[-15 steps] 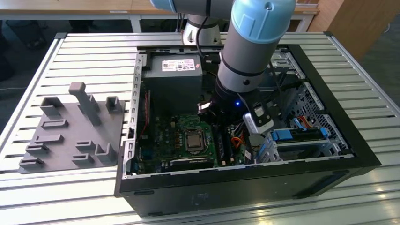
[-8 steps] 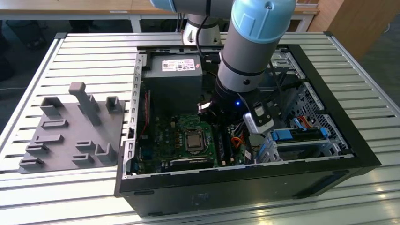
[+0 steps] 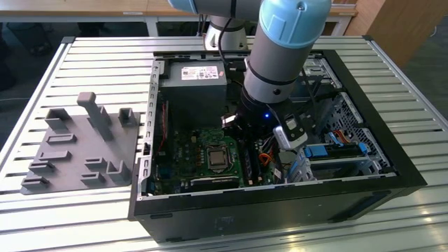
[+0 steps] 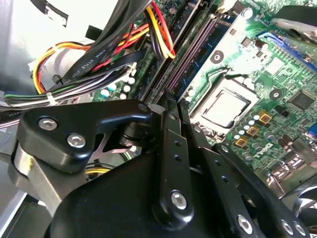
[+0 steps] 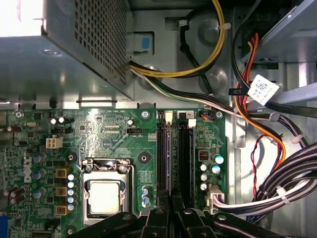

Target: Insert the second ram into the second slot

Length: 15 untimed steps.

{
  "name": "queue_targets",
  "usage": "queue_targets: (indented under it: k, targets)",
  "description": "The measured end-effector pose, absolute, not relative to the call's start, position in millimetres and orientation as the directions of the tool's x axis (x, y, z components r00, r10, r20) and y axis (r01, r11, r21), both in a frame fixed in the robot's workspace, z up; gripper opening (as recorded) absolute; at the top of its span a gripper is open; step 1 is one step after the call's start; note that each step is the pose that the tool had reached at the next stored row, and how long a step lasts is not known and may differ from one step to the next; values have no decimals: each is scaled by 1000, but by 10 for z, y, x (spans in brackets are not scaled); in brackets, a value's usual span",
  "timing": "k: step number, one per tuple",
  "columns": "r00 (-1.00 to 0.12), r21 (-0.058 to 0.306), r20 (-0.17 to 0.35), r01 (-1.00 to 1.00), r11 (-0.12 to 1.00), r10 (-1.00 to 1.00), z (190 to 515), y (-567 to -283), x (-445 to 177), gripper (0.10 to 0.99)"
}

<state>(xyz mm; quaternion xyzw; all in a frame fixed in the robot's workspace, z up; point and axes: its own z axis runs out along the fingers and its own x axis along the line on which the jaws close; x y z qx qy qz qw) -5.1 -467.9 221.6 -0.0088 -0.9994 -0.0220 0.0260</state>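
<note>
My gripper [image 3: 251, 152] reaches down into the open computer case [image 3: 280, 202], over the memory slots of the green motherboard [image 5: 114, 134]. In both wrist views its black fingers [image 5: 161, 215] stand close together, shut on nothing, in line with a thin blue edge. That edge is the second ram [image 5: 168, 158], seen edge-on and lying along the slot [image 5: 162, 148] nearer the processor socket [image 5: 104, 196]. In the second wrist view the gripper [image 4: 177, 101] lines up with the same blue strip [image 4: 200, 57]. The fingers hide how deep the ram sits. The neighbouring slot [image 5: 185, 158] looks dark.
The power supply [image 5: 74, 44] sits just beyond the slots' far ends. Bundled cables [image 5: 277, 188] run close beside the slots. Blue drive-bay clips [image 3: 318, 152] are toward the exterior view's right. A grey holder fixture [image 3: 81, 147] lies on the slatted table outside the case.
</note>
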Motion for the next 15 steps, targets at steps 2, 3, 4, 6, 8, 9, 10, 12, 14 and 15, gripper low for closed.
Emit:
queue_targets:
  k: [2, 3, 4, 6, 8, 9, 10, 12, 14, 15]
  targets:
    - [-999, 43, 52, 13, 999, 11, 2214, -4678, -51, 137]
    - [-999, 43, 52, 13, 999, 11, 2213, -4678, -51, 137]
    - [-999, 43, 52, 13, 999, 11, 2209, -4677, -51, 137]
    - [-999, 44, 52, 13, 999, 10, 2202, -4676, -51, 137]
    - [-999, 44, 52, 13, 999, 10, 2192, -4675, -51, 137]
    - [-999, 44, 52, 13, 999, 10, 2188, -4675, -51, 137]
    - [-999, 43, 52, 13, 999, 11, 2186, -4674, -52, 137]
    - [-999, 43, 52, 13, 999, 11, 2184, -4671, -51, 137]
    - [-999, 44, 52, 13, 999, 10, 2185, -4665, -51, 137]
    - [-999, 43, 52, 13, 999, 10, 2186, -4663, -51, 137]
